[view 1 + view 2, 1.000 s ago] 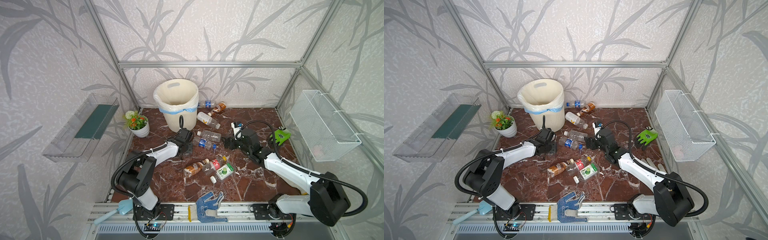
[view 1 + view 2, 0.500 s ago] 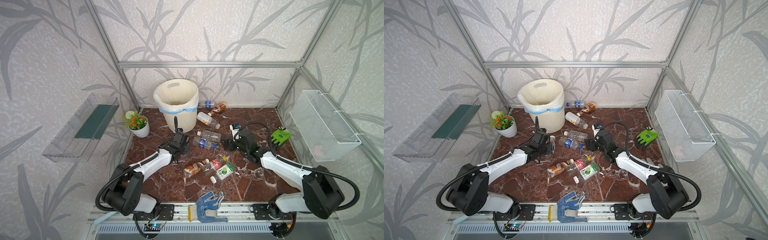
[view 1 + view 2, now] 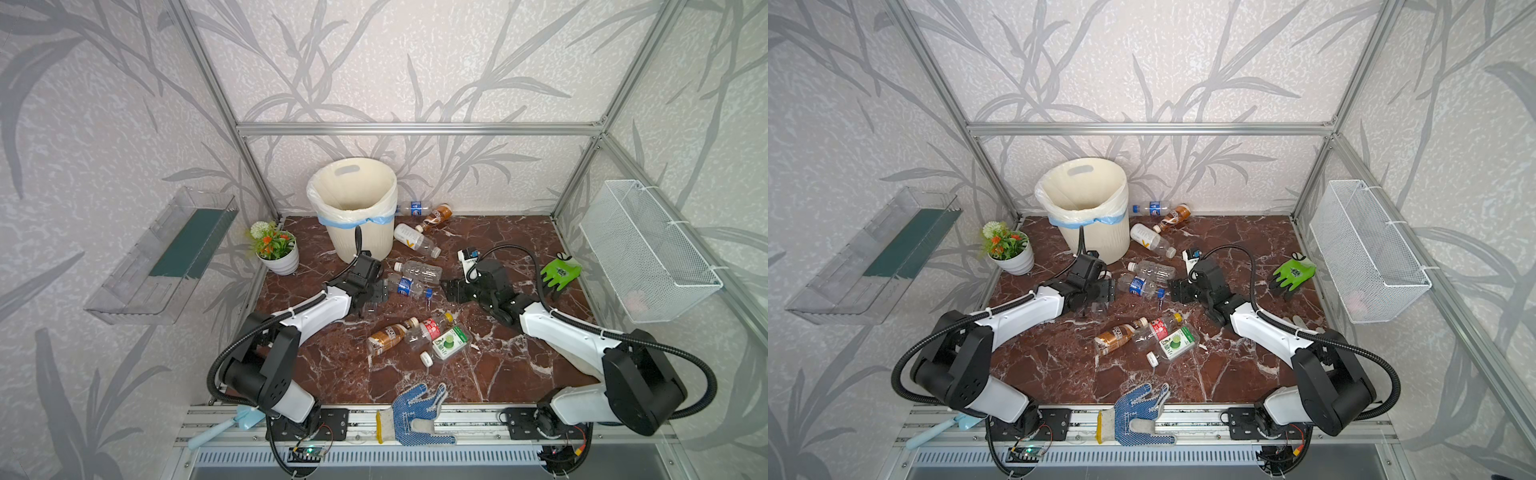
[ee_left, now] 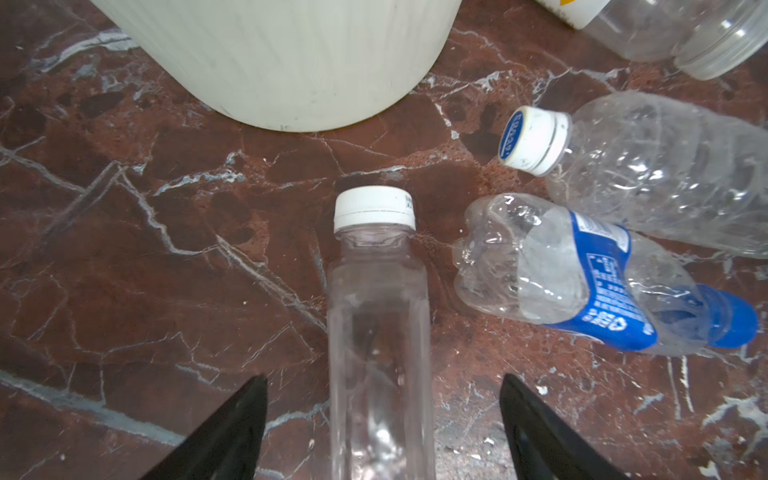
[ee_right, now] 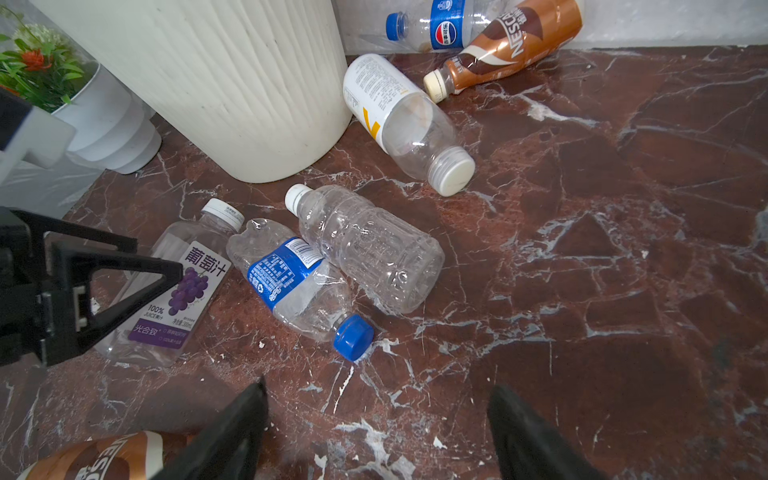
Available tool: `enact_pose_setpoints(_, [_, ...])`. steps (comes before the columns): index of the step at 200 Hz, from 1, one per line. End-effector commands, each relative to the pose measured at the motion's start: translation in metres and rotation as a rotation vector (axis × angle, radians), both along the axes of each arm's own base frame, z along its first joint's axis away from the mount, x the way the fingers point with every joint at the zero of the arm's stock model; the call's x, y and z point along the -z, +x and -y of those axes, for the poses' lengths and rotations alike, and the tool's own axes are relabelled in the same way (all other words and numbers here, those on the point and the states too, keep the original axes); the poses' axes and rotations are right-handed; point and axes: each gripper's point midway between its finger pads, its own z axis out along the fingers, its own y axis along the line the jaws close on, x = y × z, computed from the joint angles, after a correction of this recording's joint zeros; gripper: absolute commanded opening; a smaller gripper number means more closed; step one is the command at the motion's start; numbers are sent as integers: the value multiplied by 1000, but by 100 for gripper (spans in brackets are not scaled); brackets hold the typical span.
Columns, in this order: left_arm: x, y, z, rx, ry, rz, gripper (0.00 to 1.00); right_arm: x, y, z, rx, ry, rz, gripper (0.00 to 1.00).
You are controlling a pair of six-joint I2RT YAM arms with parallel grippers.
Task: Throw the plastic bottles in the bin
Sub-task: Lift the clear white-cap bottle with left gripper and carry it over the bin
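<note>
The cream ribbed bin (image 3: 365, 245) (image 3: 1096, 243) stands at the back left. In front of it my left gripper (image 3: 376, 293) (image 4: 382, 377) is open, and a clear grape-juice bottle (image 4: 378, 332) (image 5: 183, 286) lies on the floor between its fingers, apart from both. Beside that lie a crushed blue-label bottle (image 3: 405, 286) (image 5: 286, 278) and a bare clear bottle (image 3: 419, 271) (image 5: 365, 245). My right gripper (image 3: 451, 291) (image 5: 377, 383) is open and empty, facing them from the right. Three more bottles (image 3: 415, 241) lie by the bin, and three bottles (image 3: 428, 332) lie nearer the front.
A white flower pot (image 3: 278, 259) sits left of the bin. A green glove (image 3: 561, 272) lies at the right and a blue-dotted glove (image 3: 419, 409) on the front rail. A wire basket (image 3: 648, 253) hangs on the right wall, a clear shelf (image 3: 166, 253) on the left.
My left gripper has gone from half open to wide open, with the grape-juice bottle now lying free between its fingers. The right gripper has sunk slightly.
</note>
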Motion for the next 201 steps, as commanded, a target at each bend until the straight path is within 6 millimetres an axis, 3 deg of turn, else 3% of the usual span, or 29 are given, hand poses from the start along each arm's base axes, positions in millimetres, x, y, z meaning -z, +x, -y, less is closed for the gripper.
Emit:
enact_pose_setpoints(1, [11,0,-5,-6,63,-38,85,-10,5,0,11,23,29,84])
enact_pose_setpoints(61, [20,8,-7,-24,119,-59,72,-5,8,0,20,17,30,83])
enact_pose_setpoints(103, [23,6,-8,-20,128,-58,51,7,12,3,44,-3,20,82])
enact_pose_setpoints(129, [20,4,-11,-26,136,-47,44,8,13,4,48,-11,21,81])
enact_pose_setpoints(164, [1,-3,-16,-35,132,-6,39,6,13,7,51,-28,31,81])
enact_pose_setpoints(201, [-34,-17,-22,-24,73,119,40,7,15,6,44,-27,28,80])
